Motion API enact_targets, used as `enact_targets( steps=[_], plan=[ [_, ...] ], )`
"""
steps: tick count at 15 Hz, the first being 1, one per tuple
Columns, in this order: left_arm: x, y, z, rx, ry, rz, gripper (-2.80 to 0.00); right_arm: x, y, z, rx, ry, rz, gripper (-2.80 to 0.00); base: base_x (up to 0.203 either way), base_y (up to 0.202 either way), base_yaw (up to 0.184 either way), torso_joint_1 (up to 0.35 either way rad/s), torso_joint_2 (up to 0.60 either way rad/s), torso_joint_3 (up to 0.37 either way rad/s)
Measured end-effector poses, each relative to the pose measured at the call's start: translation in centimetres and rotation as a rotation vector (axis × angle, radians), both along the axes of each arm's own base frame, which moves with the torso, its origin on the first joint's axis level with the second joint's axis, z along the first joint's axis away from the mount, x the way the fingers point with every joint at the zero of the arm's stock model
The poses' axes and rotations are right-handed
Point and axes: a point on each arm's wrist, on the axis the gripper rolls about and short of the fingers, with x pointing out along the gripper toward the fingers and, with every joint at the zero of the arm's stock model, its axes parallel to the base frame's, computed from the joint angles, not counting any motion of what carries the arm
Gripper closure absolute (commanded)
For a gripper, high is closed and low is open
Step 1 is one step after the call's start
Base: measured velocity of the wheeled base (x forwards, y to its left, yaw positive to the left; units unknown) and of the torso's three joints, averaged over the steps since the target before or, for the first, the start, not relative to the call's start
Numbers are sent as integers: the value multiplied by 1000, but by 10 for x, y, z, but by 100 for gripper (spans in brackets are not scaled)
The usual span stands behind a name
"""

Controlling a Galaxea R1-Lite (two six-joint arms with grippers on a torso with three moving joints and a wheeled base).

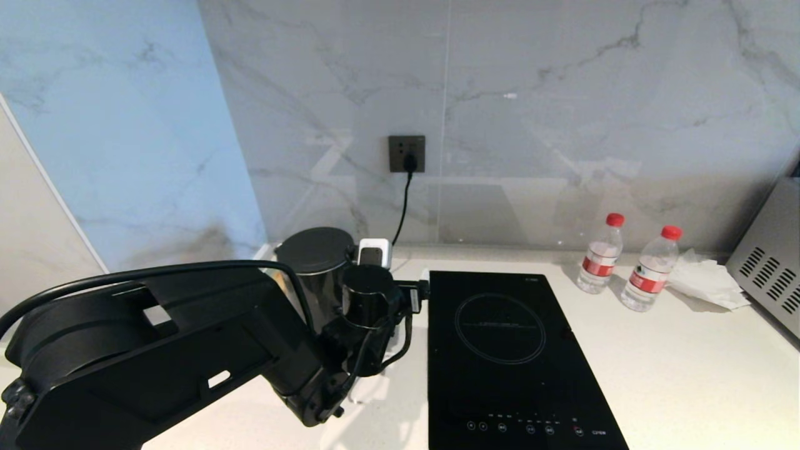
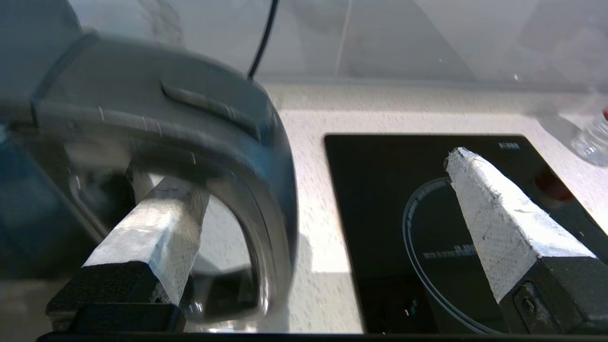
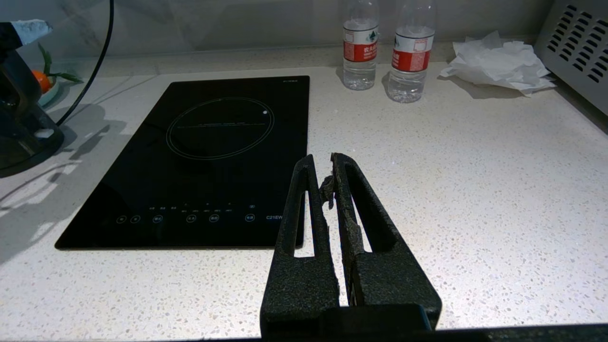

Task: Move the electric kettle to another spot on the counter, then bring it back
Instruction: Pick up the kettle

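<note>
The electric kettle [image 1: 315, 253] stands on the counter [image 1: 656, 362] at the back left, black with a flat dark lid. My left arm [image 1: 187, 350] reaches to it from the lower left. In the left wrist view the left gripper [image 2: 311, 171] is open wide around the kettle's loop handle [image 2: 228, 137]. One white-padded finger [image 2: 152, 223] pokes through the loop, and the other finger [image 2: 498, 223] hangs over the hob. Neither pad presses on the handle. My right gripper [image 3: 322, 164] is shut and empty, held well above bare counter [image 3: 475, 213] beside the hob.
A black glass hob [image 1: 500, 350] lies just right of the kettle. Two water bottles [image 1: 601, 253] [image 1: 651, 269], a crumpled tissue [image 1: 706, 278] and a grey vented appliance [image 1: 769, 269] sit at the back right. A cord runs from the wall socket [image 1: 406, 153] down behind the kettle.
</note>
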Motion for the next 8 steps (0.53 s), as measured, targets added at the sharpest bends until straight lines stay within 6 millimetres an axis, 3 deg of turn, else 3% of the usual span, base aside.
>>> enact_targets(
  steps=[8],
  plan=[
    [15,-9,2,-7,-23,11,-280,0,0,0,0,0,0,0,0,0,0,0,0,0]
  ],
)
